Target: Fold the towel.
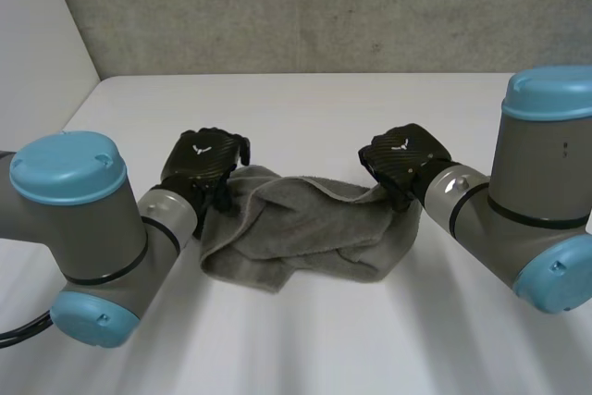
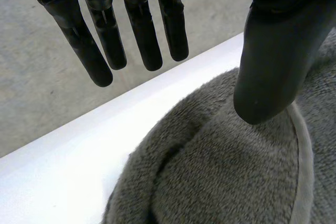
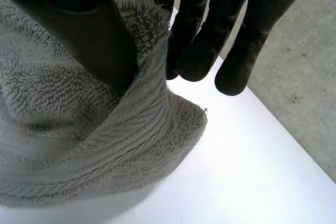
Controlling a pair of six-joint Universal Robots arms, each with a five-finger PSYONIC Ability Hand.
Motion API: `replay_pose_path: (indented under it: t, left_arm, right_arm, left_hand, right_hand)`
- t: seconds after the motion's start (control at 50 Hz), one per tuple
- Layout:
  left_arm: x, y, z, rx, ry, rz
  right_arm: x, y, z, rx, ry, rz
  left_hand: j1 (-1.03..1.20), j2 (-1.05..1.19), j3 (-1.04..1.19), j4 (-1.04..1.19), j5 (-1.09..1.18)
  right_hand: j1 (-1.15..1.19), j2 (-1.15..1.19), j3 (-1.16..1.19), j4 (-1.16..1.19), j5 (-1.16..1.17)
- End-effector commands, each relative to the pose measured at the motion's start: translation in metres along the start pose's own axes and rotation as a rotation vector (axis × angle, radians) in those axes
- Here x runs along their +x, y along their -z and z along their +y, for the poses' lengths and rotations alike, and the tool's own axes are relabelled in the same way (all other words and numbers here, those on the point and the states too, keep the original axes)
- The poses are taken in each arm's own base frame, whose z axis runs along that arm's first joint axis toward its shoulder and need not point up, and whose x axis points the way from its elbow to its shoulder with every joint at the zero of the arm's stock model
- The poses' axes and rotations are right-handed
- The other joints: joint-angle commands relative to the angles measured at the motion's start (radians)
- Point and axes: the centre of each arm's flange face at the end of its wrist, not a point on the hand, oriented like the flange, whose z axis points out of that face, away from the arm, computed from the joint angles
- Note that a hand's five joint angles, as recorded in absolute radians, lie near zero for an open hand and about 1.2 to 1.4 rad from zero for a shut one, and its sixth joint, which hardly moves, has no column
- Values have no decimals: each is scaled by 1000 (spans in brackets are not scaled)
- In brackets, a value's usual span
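A grey towel (image 1: 296,228) lies bunched at the middle of the white tabletop (image 1: 305,104), its corners lost in the folds. The right hand (image 1: 404,159) pinches one raised end between thumb (image 3: 89,35) and fingers (image 3: 205,35). The left hand (image 1: 205,166) sits at the other end, fingers (image 2: 136,30) straight and clear of the cloth — whether its thumb (image 2: 273,72) touches the pile is hard to tell. A rough grey wall (image 1: 305,6) stands behind.
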Motion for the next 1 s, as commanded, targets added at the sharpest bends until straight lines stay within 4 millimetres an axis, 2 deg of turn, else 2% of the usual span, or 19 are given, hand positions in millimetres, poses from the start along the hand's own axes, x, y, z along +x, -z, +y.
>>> replay_pose_path:
  t: [0.02, 0.06, 0.16, 0.36, 0.52, 0.66, 0.72, 0.76, 0.78, 0.8, 0.82, 0.84, 0.86, 0.88, 0.92, 0.94, 0.96, 0.98, 1.0]
  left_arm:
    - [3, 10, 11, -57, -3, -31]
    - [9, 20, 23, -97, -9, -12]
    - [15, 30, 31, -128, -18, 4]
    - [9, 30, 42, -170, -28, -72]
    - [8, 21, 53, -192, -35, -98]
    - [10, 2, 65, -200, -44, -99]
    - [11, -4, 67, -199, -45, -99]
    - [9, -9, 62, -177, -40, -107]
    - [9, -9, 62, -177, -40, -107]
    - [6, -12, 57, -161, -37, -115]
    - [6, -12, 57, -161, -37, -115]
    - [3, -14, 48, -135, -33, -123]
    - [-2, -16, 34, -94, -27, -137]
    - [-2, -16, 33, -94, -27, -137]
    - [-17, -14, -8, 20, -11, -174]
    - [-17, -14, -8, 21, -11, -175]
    - [-22, -10, -30, 84, -5, -185]
    - [-22, -10, -31, 84, -5, -185]
    - [-26, -6, -53, 147, -1, -193]
  right_arm:
    - [-2, -3, 16, -5, -4, 33]
    - [-1, -3, 20, -16, -6, 47]
    - [2, -3, 27, -34, -10, 81]
    - [-6, -2, 30, -42, -7, 63]
    - [-7, -4, 33, -47, -8, 59]
    - [-8, -5, 34, -46, -8, 61]
    - [-5, -6, 34, -46, -9, 68]
    - [-1, -7, 33, -44, -11, 77]
    - [-1, -7, 33, -44, -11, 77]
    - [1, -7, 31, -37, -9, 84]
    - [1, -7, 31, -37, -9, 84]
    - [4, -6, 26, -25, -6, 94]
    - [8, -6, 20, -6, -3, 108]
    - [8, -6, 20, -5, -3, 108]
    - [21, 1, -5, 64, 7, 152]
    - [22, 2, -5, 64, 7, 152]
    - [31, 9, -22, 115, 14, 183]
    - [31, 9, -22, 115, 14, 183]
    - [40, 18, -39, 169, 22, 211]
  left_hand:
    - [-103, -101, -103, -104, -263]
    - [-103, -101, -103, -104, -263]
    - [-103, -101, -103, -104, -263]
    - [-95, -92, -95, -95, -254]
    - [-95, -92, -95, -95, -254]
    - [-56, -54, -57, -57, -216]
    - [46, 49, 46, 45, -113]
    - [379, 381, 379, 378, 219]
    - [381, 383, 381, 380, 221]
    - [573, 575, 573, 572, 413]
    - [575, 577, 575, 574, 415]
    - [702, 705, 702, 701, 543]
    - [704, 706, 703, 703, 544]
    - [704, 706, 703, 703, 544]
    - [704, 706, 703, 703, 544]
    - [704, 706, 703, 703, 544]
    - [704, 706, 703, 703, 544]
    - [704, 706, 703, 703, 544]
    - [704, 706, 703, 703, 544]
  right_hand:
    - [196, 82, 64, 69, 107]
    - [196, 82, 64, 69, 107]
    - [196, 82, 64, 69, 107]
    - [196, 82, 64, 69, 107]
    - [196, 82, 64, 69, 107]
    - [196, 82, 64, 69, 107]
    - [196, 82, 64, 69, 107]
    - [196, 82, 64, 69, 107]
    - [196, 82, 64, 69, 107]
    - [196, 82, 64, 69, 107]
    - [196, 82, 64, 69, 107]
    - [196, 82, 64, 69, 107]
    - [196, 82, 64, 69, 107]
    - [196, 82, 64, 69, 107]
    - [196, 82, 64, 69, 107]
    - [196, 82, 64, 69, 107]
    - [196, 82, 64, 69, 107]
    - [196, 82, 64, 69, 107]
    - [196, 82, 64, 69, 107]
